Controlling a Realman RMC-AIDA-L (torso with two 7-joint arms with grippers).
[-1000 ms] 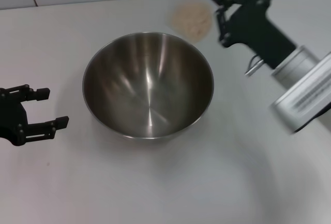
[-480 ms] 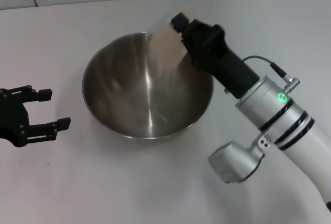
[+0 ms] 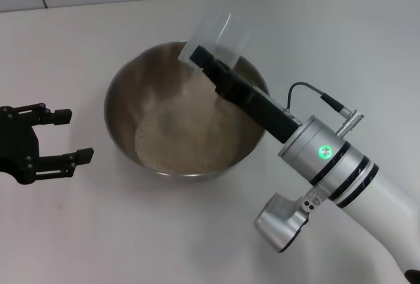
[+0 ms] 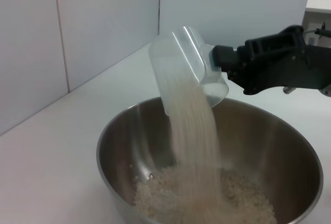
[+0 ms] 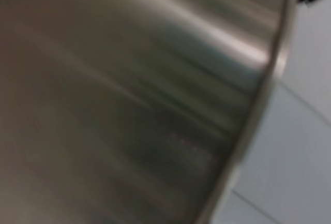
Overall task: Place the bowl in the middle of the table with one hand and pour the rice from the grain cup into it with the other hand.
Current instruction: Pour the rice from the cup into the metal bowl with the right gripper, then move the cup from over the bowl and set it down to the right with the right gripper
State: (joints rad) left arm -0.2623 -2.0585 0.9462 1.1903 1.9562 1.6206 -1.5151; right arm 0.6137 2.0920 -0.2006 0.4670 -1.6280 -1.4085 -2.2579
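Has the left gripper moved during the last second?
Yes. In the head view the left gripper is open and has moved slightly right above the table, left of the bowl.

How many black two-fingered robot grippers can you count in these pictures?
2. The left gripper waits open above the white table beside the steel bowl; the right gripper holds the clear plastic cup tipped above it.

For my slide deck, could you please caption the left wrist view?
Right gripper tips the grain cup, streaming rice into the bowl.
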